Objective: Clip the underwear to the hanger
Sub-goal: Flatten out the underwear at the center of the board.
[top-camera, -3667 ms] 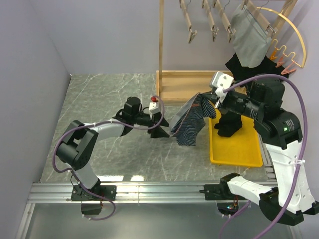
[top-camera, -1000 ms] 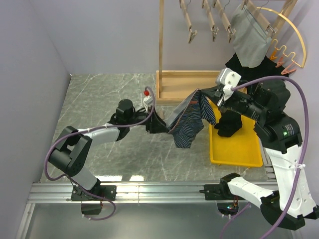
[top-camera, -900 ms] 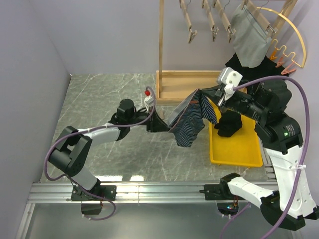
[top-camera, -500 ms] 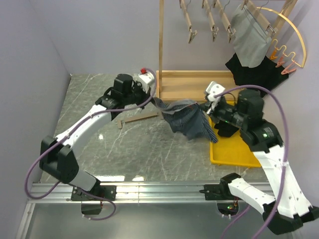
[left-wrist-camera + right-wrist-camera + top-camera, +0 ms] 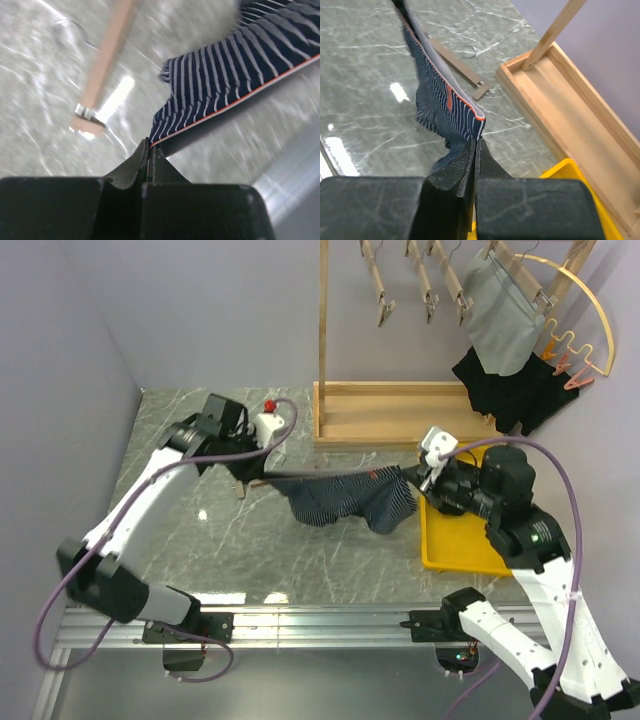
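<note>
The navy striped underwear (image 5: 345, 502) with orange trim is stretched well above the marble table between both grippers. My left gripper (image 5: 266, 479) is shut on its left waistband corner (image 5: 150, 145); the fabric (image 5: 240, 60) runs away from it to the upper right. My right gripper (image 5: 413, 480) is shut on the other corner (image 5: 477, 142), and the underwear (image 5: 440, 100) sags in front of it. A wooden clip hanger (image 5: 107, 65) lies flat on the table beside the left corner. It also shows as the hanger (image 5: 455, 62) beyond the cloth and is mostly hidden in the top view.
A wooden rack with a box base (image 5: 390, 410) stands at the back, with clip hangers (image 5: 380, 290), a grey garment (image 5: 500, 315) and a black garment (image 5: 515, 390) hanging from it. A yellow tray (image 5: 465, 540) sits under my right arm. An orange hanger (image 5: 590, 335) hangs at far right.
My left gripper closed on the underwear's edge and pulled it left and back. My right gripper came down and forward. The garment went from hanging bunched to being stretched out between both grippers.
</note>
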`<state>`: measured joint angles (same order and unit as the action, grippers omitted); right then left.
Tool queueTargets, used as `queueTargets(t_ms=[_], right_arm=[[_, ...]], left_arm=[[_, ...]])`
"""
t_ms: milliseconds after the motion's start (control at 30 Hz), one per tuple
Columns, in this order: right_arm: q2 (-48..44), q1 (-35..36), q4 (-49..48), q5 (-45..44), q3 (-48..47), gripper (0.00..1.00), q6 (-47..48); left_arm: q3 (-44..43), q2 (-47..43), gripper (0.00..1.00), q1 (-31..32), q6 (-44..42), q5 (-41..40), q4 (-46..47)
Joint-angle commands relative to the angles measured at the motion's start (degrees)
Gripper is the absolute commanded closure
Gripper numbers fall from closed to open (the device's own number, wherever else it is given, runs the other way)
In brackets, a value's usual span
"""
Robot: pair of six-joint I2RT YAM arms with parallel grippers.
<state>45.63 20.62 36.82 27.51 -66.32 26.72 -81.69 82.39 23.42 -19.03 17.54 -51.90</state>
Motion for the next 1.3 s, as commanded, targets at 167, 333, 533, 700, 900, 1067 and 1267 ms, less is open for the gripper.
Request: queueTargets(t_ms=[167, 333, 533, 700, 900, 1067, 1267], right_arm=[[-7.8, -0.3, -0.3, 4.7, 4.8, 1.00, -5.4], [-3.4, -0.3, -4.1, 3.5, 10.9, 1.00, -8.6], [3.2, -0.5, -9.4, -1.8, 16.6, 1.00, -7.7], [8.3, -0.8, -9.8, -5.0, 20.0, 1.00, -5.9], [13.0, -1.6, -10.3, -8.8, 20.2, 1.00, -5.0], [17.3, -1.7, -9.8, -9.2, 19.1, 1.00, -6.1], [22.6, -2.6, -8.8, -9.2, 16.8, 1.00, -7.8]], left_arm=[[3.9, -17.3, 0.97, -0.1, -11.5, 11.5, -21.8], [6.7, -11.6, 0.91, 0.0, -7.9, 12.9, -16.4], [6.9, 6.2, 0.89, 0.7, 0.5, 7.0, -5.3], [5.6, 15.4, 0.80, 0.8, 5.4, 7.1, 3.5], [3.8, 20.6, 0.56, -1.7, 10.8, 11.6, 10.1], [8.3, 14.8, 0.34, -6.3, 12.1, 20.1, 16.5], [19.3, 8.8, 0.31, -6.4, 4.2, 28.5, 27.4]])
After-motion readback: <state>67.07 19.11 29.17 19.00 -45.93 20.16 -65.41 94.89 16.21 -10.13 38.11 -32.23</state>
